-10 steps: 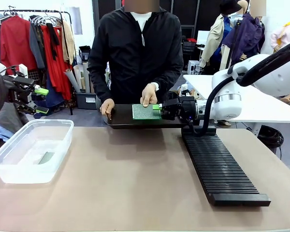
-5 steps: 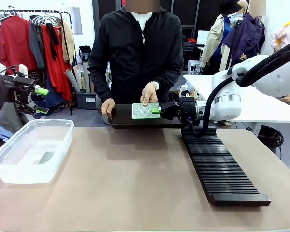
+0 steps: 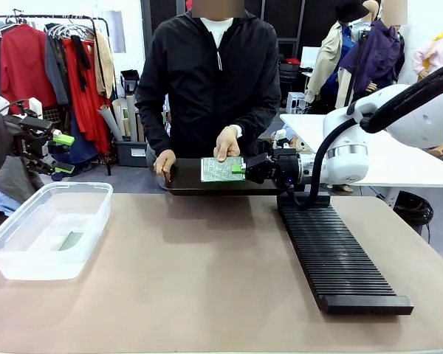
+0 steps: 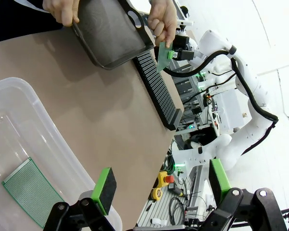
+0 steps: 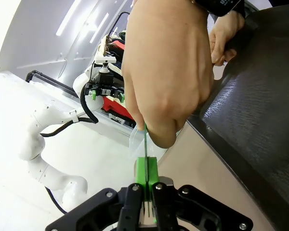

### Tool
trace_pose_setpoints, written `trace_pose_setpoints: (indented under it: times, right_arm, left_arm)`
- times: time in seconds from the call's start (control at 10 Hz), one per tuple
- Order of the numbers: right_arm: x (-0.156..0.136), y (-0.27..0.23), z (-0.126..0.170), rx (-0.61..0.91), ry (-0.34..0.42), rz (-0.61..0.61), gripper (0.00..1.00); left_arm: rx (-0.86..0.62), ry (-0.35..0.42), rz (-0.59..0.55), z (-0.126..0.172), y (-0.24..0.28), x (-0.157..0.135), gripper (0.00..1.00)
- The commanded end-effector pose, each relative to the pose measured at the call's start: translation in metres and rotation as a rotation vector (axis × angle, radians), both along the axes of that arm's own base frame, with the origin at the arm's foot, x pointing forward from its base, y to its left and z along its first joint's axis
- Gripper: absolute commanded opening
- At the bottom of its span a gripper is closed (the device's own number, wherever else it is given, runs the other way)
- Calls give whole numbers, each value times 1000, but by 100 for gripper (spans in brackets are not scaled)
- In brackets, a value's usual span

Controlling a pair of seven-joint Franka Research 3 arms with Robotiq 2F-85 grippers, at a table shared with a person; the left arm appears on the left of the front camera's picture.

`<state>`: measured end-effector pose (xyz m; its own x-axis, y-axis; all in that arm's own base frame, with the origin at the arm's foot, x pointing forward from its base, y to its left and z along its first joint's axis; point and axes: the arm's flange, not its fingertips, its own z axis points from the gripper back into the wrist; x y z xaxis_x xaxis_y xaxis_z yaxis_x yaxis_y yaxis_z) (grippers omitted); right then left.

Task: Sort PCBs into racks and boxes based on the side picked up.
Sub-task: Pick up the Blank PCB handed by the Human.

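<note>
Done: 1 PCB (image 3: 71, 240) lies in the box (image 3: 96, 221).
Rack (image 3: 340, 258): no board slotted yet.
Right end effector (image 3: 240, 168): pinching 2nd PCB (image 3: 221, 169) above the tray (image 3: 184, 181); person's hand (image 3: 227, 144) also grips it.
Left end effector (image 3: 63, 153): spread, holding nothing.

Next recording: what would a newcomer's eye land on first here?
The thin green circuit board at the table's far edge stands out, pinched by the right gripper while the person's hand holds its top edge. Next, the clear plastic tub at left with another green board inside, and the long black slotted rack at right.
</note>
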<state>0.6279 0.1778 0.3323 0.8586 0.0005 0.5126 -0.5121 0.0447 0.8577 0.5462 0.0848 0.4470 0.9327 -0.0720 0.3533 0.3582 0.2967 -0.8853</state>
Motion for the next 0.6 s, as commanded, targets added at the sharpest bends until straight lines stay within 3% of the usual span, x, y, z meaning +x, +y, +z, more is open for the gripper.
trace_pose_setpoints:
  times: [0.0,0.5]
  right_arm:
    - [1,0,1,-4,-2,-5,0]
    - [1,0,1,-4,-2,-5,0]
  left_arm:
    - [1,0,2,2,0,0,100]
    - [1,0,2,2,0,0,100]
